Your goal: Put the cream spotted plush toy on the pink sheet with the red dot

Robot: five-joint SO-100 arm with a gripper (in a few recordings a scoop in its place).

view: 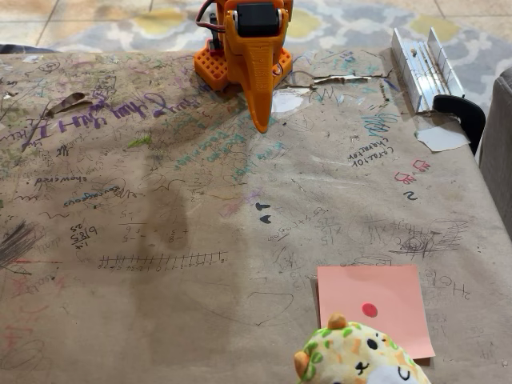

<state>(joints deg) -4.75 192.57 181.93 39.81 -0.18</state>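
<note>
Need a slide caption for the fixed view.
Orange gripper parked far from plush toy overlapping pink sheet.

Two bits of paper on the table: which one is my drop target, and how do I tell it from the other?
The pink sheet with the red dot, low in the fixed view, touching the cream spotted plush toy. The white paper scrap lies at the right edge, unmarked.

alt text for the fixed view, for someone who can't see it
An orange robot arm with its gripper pointing down sits at the far edge of a scribbled brown-paper table. Near the front, a cream spotted plush toy overlaps the lower edge of a pink sheet with a red dot.
</note>
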